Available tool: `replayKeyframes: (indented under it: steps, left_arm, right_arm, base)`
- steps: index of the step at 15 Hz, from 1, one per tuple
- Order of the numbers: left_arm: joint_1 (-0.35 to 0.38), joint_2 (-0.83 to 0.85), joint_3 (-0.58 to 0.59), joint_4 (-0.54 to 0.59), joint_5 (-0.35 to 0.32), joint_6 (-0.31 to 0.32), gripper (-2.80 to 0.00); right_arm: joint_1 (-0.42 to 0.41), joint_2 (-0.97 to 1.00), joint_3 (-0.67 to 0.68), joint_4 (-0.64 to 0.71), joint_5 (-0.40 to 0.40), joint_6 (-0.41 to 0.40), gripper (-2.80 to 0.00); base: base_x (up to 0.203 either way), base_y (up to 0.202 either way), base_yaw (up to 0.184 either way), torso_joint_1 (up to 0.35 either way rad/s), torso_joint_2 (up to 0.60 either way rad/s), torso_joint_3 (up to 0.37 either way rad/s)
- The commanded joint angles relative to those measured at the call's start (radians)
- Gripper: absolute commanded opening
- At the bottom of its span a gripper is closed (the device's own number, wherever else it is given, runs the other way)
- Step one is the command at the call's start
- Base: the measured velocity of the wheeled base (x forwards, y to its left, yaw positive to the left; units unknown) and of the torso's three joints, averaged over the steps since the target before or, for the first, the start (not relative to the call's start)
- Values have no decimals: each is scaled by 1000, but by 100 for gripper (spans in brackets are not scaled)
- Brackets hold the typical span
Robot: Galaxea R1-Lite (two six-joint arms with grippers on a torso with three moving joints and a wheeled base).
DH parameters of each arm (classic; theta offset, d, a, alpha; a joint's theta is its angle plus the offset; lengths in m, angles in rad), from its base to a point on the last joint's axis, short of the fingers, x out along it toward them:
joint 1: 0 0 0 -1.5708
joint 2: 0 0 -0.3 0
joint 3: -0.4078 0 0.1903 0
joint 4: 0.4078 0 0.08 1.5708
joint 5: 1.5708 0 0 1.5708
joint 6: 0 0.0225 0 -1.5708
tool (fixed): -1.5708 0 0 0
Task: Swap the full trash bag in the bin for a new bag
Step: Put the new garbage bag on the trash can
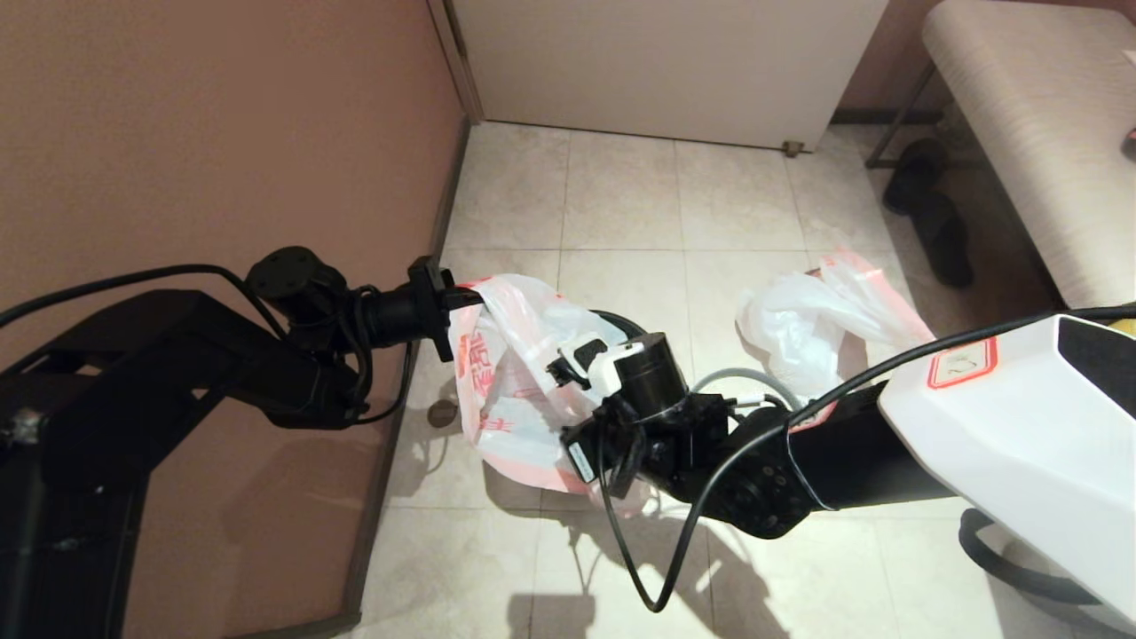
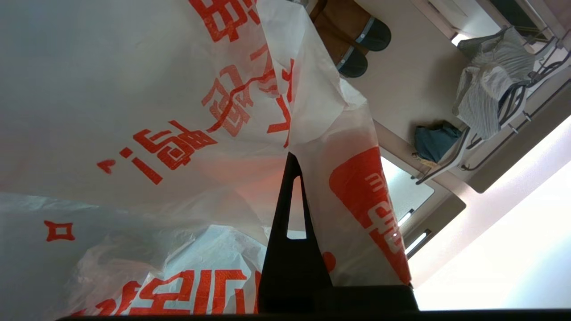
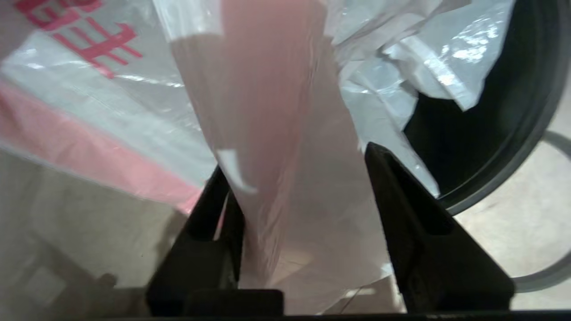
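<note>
Plastic of the new bag [image 1: 501,373] hung from my clamped left gripper [image 1: 457,297] at nine o'clock of the bin [image 3: 499,147]; my right gripper [image 3: 303,178] straddled a fold, half-spread. Film might slip free.

- Left arm [image 1: 177,355]: matte black, black cable looped along it.
- Right arm [image 1: 1003,417]: white shell, red-outlined label, black wrist, loose black cable.

Beige tiled floor [image 1: 621,204]; brown wall [image 1: 222,133] at nine o'clock, white door [image 1: 666,62] at twelve, striped bench [image 1: 1029,133] at two
</note>
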Motion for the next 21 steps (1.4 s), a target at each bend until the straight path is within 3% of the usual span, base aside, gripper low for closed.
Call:
replayKeyframes:
  steps: [1,3,5,8,12,13,15,21]
  left_arm:
    - [0,-3,0,-47,-9,-13,-280]
    - [0,1,-1,-47,-9,-13,-280]
    - [-1,9,-6,-47,-38,-11,-280]
    - [-6,51,-78,-47,-64,-8,-280]
    - [-3,30,-198,10,-111,-10,-280]
    - [-2,13,-216,30,-130,-11,-280]
    - [-1,-43,-234,98,-235,-16,-280]
    - [1,-43,-274,100,-264,-154,-280]
  right_arm:
    - [0,35,10,-67,-41,-19,-280]
    - [-14,47,9,-188,-78,-40,-280]
    - [-29,19,16,-204,-89,-31,-280]
    - [-32,4,26,-222,-93,76,-280]
    - [-36,-8,31,-224,-85,100,-280]
    - [-35,-18,33,-224,-85,115,-280]
    - [-32,-38,36,-224,-85,130,-280]
    - [-34,-93,54,-220,-89,158,-280]
  base:
    - [0,0,0,0,0,0]
    - [0,0,0,0,0,0]
    - [0,0,0,0,0,0]
    - [0,0,0,0,0,0]
    - [0,0,0,0,0,0]
    - [0,0,0,0,0,0]
    - [0,0,0,0,0,0]
    - [0,0,0,0,0,0]
